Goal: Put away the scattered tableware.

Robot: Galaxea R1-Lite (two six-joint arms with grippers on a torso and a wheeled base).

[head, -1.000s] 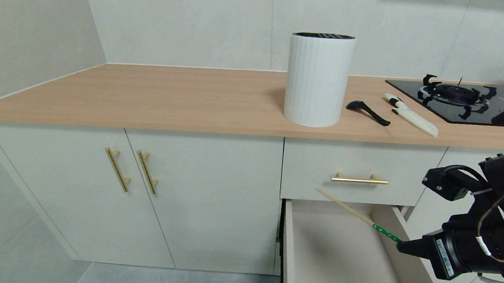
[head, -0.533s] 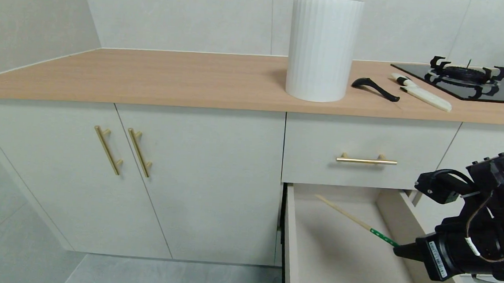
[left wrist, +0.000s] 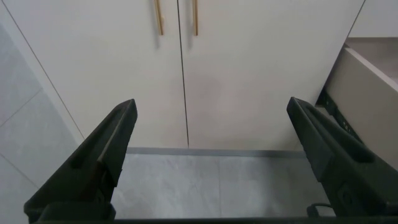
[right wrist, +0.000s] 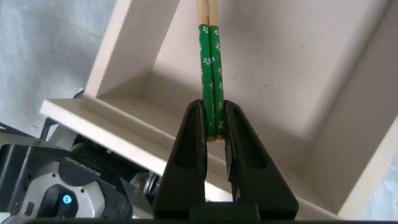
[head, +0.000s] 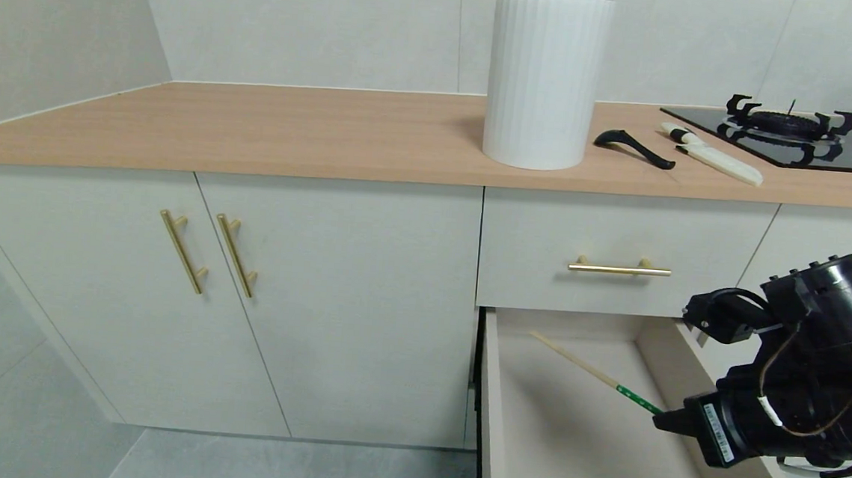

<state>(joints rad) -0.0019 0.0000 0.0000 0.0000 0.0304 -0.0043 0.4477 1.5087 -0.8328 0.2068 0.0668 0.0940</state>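
A pair of wooden chopsticks with green patterned ends (head: 596,373) (right wrist: 209,81) is clamped in my right gripper (head: 662,420) (right wrist: 213,127), which is shut on the green ends. They slant over the open lower drawer (head: 584,437), tips pointing toward its back left. On the wooden counter (head: 291,128) lie a black spoon (head: 633,148) and a white knife (head: 710,159), right of a tall white ribbed holder (head: 546,80). My left gripper (left wrist: 211,155) is open, low in front of the cabinet doors (left wrist: 180,68), with nothing between its fingers.
A closed drawer with a gold handle (head: 619,268) sits above the open one. A black gas hob (head: 800,138) occupies the counter's right end. Two cabinet doors with gold handles (head: 207,254) stand to the left. Grey tiled floor (left wrist: 199,186) lies below.
The head camera has dropped, so the whole scene shifted upward. My right gripper with the chopsticks has moved slightly left and deeper over the open drawer.
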